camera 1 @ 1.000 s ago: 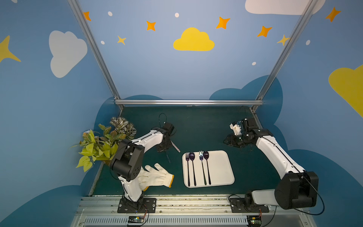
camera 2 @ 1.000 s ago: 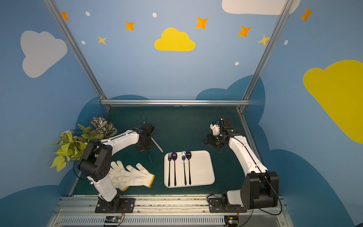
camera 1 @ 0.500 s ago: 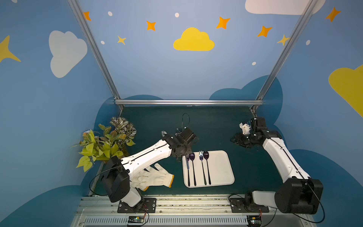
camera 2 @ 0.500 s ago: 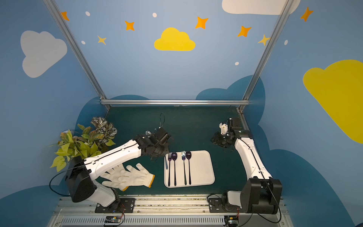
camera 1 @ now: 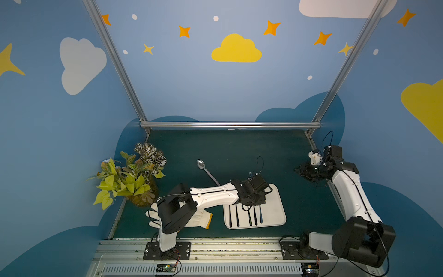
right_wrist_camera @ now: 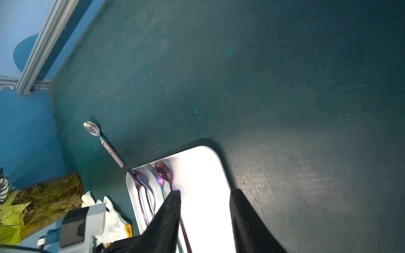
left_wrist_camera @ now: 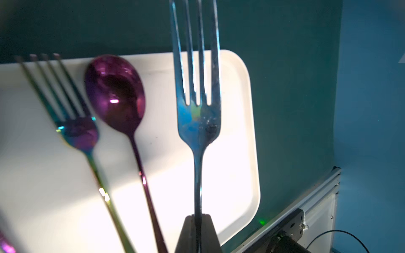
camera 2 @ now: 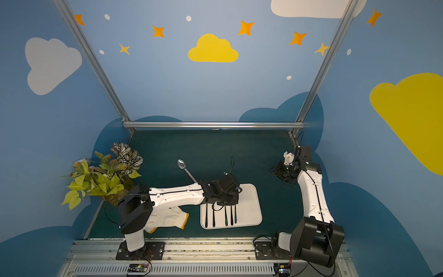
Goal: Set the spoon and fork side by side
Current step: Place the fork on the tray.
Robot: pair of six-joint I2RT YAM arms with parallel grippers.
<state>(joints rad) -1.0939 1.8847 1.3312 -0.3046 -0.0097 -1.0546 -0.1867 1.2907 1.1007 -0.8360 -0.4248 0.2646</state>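
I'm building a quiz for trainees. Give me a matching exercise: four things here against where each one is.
1 blue fork
2 purple spoon
3 pink-handled spoon
4 white glove

A lying on the white tray
B on the green tabletop, past the tray's far corner
C clamped in the left gripper
D beside the tray, near the left arm base

Pairs: 1-C, 2-A, 3-B, 4-D

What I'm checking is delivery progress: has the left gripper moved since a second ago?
Yes. The left gripper, shut on a fork, went from beside the silver spoon on the mat to above the white tray.
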